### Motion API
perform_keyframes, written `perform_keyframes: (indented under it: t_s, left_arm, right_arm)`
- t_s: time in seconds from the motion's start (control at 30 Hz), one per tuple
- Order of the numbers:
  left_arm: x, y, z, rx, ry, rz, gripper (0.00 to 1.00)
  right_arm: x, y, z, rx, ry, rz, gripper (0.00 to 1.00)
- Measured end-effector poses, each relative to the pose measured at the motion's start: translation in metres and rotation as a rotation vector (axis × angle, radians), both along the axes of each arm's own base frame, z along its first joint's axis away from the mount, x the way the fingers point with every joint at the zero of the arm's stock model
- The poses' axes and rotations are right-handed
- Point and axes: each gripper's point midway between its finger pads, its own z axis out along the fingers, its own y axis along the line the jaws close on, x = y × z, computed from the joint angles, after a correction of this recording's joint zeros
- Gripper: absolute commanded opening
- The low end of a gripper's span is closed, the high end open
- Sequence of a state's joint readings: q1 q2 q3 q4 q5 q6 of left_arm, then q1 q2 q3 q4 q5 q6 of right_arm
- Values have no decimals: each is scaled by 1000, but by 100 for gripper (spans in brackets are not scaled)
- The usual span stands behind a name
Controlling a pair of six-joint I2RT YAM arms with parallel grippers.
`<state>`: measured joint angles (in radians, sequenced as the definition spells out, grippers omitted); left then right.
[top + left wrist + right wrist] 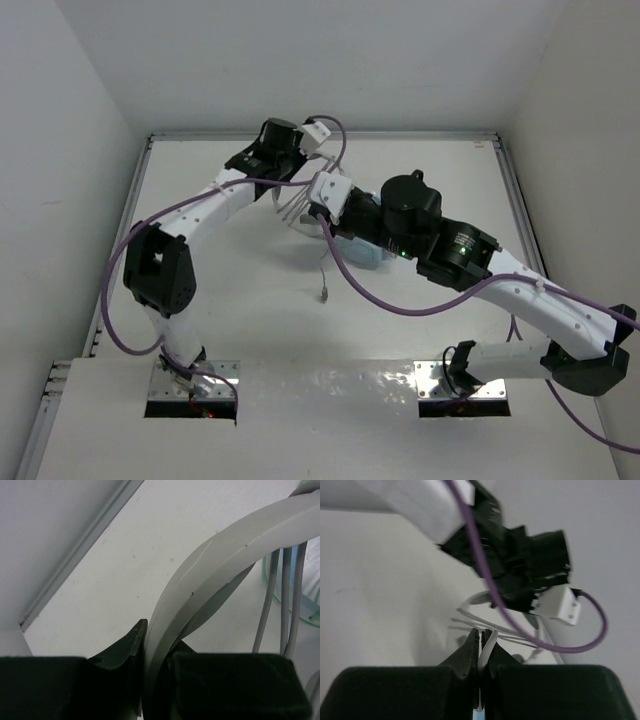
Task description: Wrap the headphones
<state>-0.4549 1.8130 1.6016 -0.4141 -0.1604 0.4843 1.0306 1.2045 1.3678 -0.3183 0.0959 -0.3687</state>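
Observation:
The headphones hang over the back middle of the table, mostly under my right arm; a pale ear cup (pixel 356 252) shows. My left gripper (pixel 298 165) is shut on the white headband (pixel 210 570), which rises in an arc from between the jaws (pixel 155 650). Several strands of the thin grey cable (pixel 286 600) hang beside the band. My right gripper (pixel 316 210) is shut (pixel 483 637) on a thin white strip that looks like the cable, just in front of the strands (pixel 465 614). The cable's loose end with its plug (pixel 325 295) hangs over the table.
A raised rail (pixel 300 134) edges the table at the back and sides, close behind the left gripper. A light blue-green rim (pixel 300 615) sits right of the strands. The left wrist (pixel 520 565) hangs close below the right gripper. Purple arm cables (pixel 390 300) loop over the table.

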Motion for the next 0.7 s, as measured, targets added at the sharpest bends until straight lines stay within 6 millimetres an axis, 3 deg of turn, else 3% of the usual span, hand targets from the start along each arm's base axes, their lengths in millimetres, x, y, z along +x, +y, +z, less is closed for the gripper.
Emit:
perform_keyframes:
  t_s: [0.17,0.33,0.4,0.5,0.7]
  left_arm:
    - [-34,-7,27,35,-62,-120,0]
    - [-66,10,51,49,-95,-160,0]
    - [-79,15,58,46,-86,-174,0]
    - [-98,17,63,41,-59,-209,0]
    - [-129,13,52,-4,63,-268,0]
  right_arm:
    - [35,-22,23,-5,-54,-165,0]
    - [91,-78,31,-10,-60,-416,0]
    - [103,-92,27,-24,-52,-480,0]
    - [118,-96,18,-36,-36,-530,0]
    - [144,-96,7,-2,24,-566,0]
